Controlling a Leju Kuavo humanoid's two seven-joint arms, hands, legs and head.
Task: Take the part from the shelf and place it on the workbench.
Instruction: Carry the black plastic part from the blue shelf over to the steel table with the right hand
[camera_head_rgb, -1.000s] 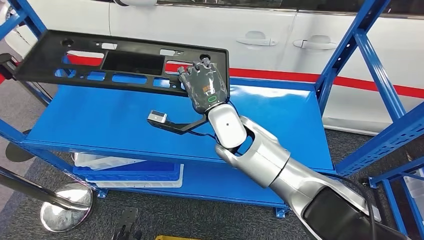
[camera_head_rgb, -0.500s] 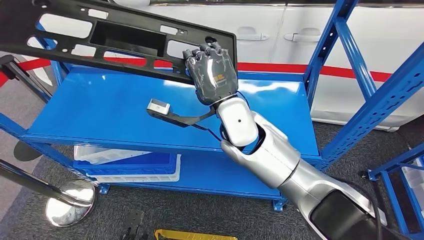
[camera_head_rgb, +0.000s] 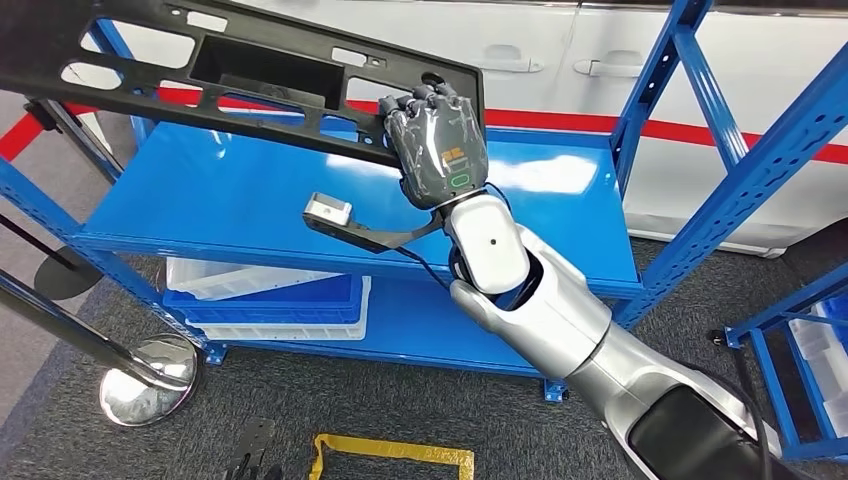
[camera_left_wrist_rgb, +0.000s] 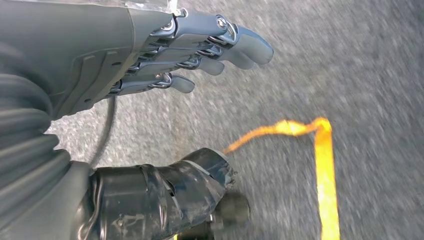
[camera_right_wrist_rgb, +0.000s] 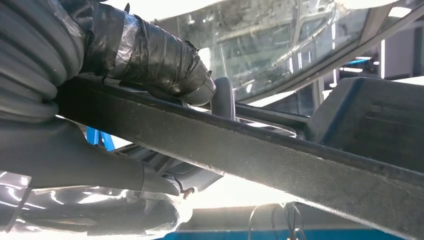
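The part is a long black plastic panel (camera_head_rgb: 250, 75) with several cut-outs. It is lifted clear of the blue shelf (camera_head_rgb: 230, 210), its left end running out past the picture's top left. My right hand (camera_head_rgb: 437, 145) grips its right end from below and in front, fingers curled over the edge. In the right wrist view the panel's edge (camera_right_wrist_rgb: 260, 150) runs between my thumb (camera_right_wrist_rgb: 165, 65) and fingers. My left hand (camera_left_wrist_rgb: 150, 55) hangs over the grey floor, fingers straight and apart, holding nothing.
Blue uprights (camera_head_rgb: 700, 90) frame the shelf on the right. White and blue trays (camera_head_rgb: 270, 300) lie on the lower shelf. A white car (camera_head_rgb: 560, 50) stands behind. A chrome post base (camera_head_rgb: 150, 380) and yellow floor tape (camera_head_rgb: 390, 450) are on the carpet.
The panel has risen off the shelf and tilted, my right hand lifting with it. The whole picture has shifted, so the camera moved too.
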